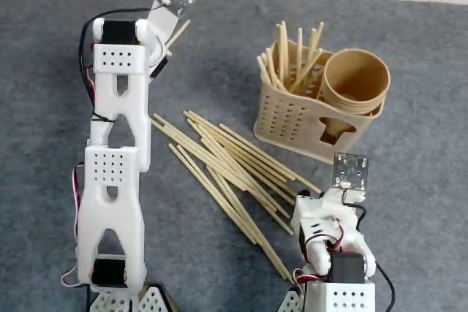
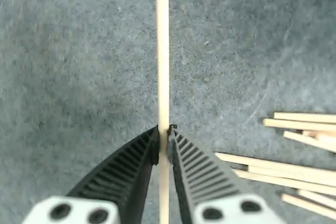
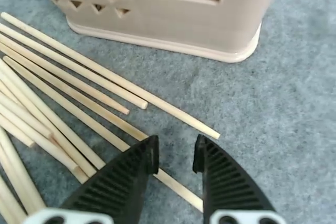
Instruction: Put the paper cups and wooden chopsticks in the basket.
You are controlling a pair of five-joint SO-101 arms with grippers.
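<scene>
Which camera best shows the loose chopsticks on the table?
The high view: the whole pile of loose chopsticks fans out between the arms. The left wrist view catches a few ends; the right wrist view, the part beside the basket.

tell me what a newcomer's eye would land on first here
The scatter of loose chopsticks in the middle of the grey mat draws the eye first. Beyond it to the right stands the basket, already holding paper cups and upright sticks. On the far left side, the left gripper is shut on a single chopstick.
</scene>
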